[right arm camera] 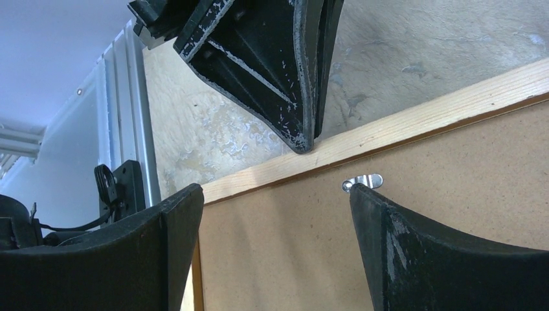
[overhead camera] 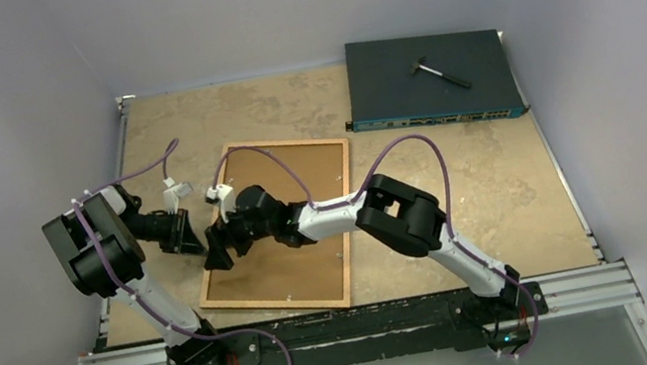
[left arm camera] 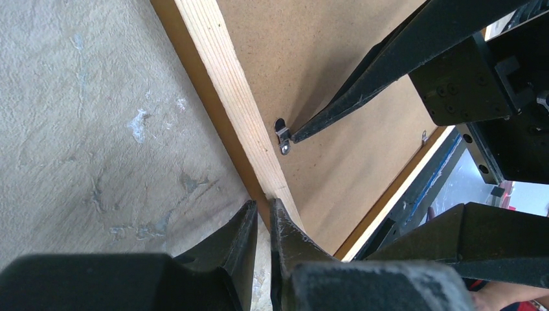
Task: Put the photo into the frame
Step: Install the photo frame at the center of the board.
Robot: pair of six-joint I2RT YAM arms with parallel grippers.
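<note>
The frame (overhead camera: 348,208) lies back side up on the table, with the brown backing board (overhead camera: 278,276) set in it. The photo is hidden. My left gripper (overhead camera: 188,234) is shut, its tips (left arm camera: 262,208) pressing on the frame's pale wooden rail (left arm camera: 226,84) at the left side. My right gripper (overhead camera: 217,258) is open over the board (right arm camera: 291,259), next to that rail (right arm camera: 421,116). One of its fingertips (right arm camera: 357,194) touches a small metal turn clip (right arm camera: 364,181), which also shows in the left wrist view (left arm camera: 282,136).
A dark flat electronics box (overhead camera: 430,78) with a small hammer-like tool (overhead camera: 439,72) on it sits at the back right. Grey walls close in the table on three sides. A metal rail (overhead camera: 355,327) runs along the near edge.
</note>
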